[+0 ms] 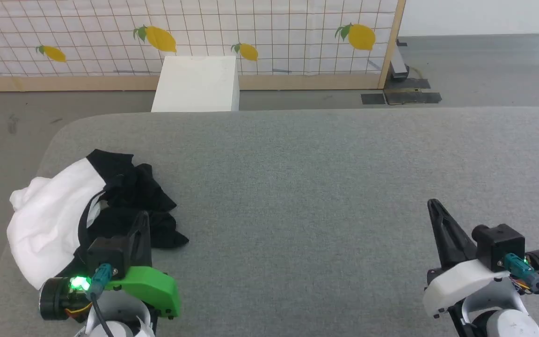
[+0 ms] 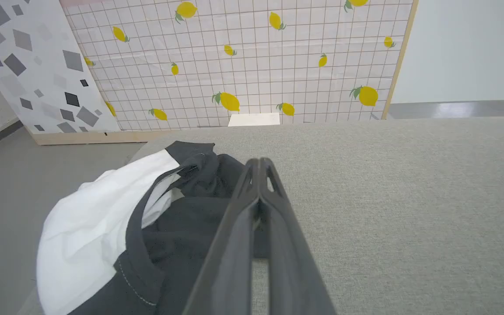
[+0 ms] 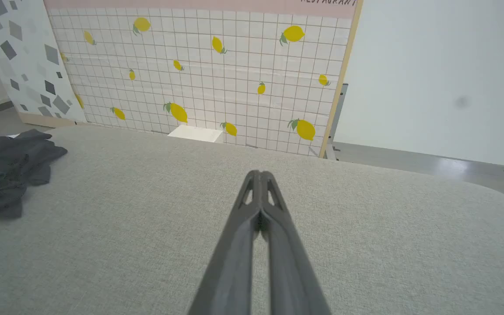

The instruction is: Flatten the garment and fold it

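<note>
Both arms were parked well above the near edge of the table (image 1: 321, 187): left gripper (image 1: 144, 215) at 7 o'clock in the head view, right gripper (image 1: 433, 203) at 5 o'clock. Both sets of jaws were clenched tip to tip with nothing between them. It read as a rest or start pose, with no grab begun.

The 2 grippers sat well apart, probably so each could take 1 side of the cloth once it gets spread. The right gripper had bare table ahead of it.

The garment (image 1: 54, 220) lay at 9 o'clock, hard against the table's rounded left edge and far from the middle. That is likely just where it was dumped, so it would need dragging toward the center before flattening. The left gripper was nearest, with its fingers over the black part. They were well above it, not touching.

The garment was 1 crumpled heap, not flat at all. The white body was bunched toward 8 o'clock of the heap, with a black band curving across it. Black sleeve cloth was piled and wrinkled toward 3 o'clock, and 1 flap poked toward 12. I couldn't make out the collar or hem, and the sleeves were not separable by eye. It looked like soft, thin cloth.

Beyond the table at 12 o'clock stood a white box (image 1: 199, 84) and a lemon-print panel (image 1: 274, 37).
</note>
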Robot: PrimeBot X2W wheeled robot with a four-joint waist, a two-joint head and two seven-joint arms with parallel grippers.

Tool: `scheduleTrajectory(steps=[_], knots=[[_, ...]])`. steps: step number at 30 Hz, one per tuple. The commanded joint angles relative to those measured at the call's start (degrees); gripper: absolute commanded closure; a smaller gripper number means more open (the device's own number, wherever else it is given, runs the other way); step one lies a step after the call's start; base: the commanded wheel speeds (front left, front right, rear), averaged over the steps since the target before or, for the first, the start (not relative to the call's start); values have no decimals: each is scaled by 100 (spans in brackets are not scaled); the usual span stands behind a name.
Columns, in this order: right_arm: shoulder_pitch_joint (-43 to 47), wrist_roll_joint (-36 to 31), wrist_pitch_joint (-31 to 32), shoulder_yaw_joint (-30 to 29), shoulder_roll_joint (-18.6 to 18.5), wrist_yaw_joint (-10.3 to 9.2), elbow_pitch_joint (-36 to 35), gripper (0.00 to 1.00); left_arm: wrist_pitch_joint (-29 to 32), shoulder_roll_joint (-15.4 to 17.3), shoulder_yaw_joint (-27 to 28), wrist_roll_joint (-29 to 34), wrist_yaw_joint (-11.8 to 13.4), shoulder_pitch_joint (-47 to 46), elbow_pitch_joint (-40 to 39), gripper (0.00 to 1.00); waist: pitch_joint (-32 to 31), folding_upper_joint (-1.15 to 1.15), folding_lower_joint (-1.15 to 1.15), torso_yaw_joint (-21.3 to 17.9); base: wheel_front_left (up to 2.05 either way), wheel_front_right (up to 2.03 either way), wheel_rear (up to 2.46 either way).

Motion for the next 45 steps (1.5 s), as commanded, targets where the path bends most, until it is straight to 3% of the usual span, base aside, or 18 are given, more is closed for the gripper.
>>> scheduleTrajectory(steps=[1, 10, 11, 45], knots=[[77, -37, 1, 8, 1, -9, -30, 100, 8, -25, 17, 59, -6, 66, -15, 100, 0, 0, 0, 0, 0, 0, 0], [1, 2, -1, -1, 0, 0, 0, 100, -1, 0, -2, -1, 0, 1, 0, 100, 0, 0, 0, 0, 0, 0, 0], [2, 8, -4, -1, 0, 0, 3, 0, -3, 1, -5, -7, 0, 1, 2, 0, 0, 0, 0, 0, 0, 0, 0], [227, 394, -370, -73, 0, -2, 178, 0, -368, -5, -221, -312, 88, 87, 155, 0, -12, 0, 0, 71, 0, 0, 0]])
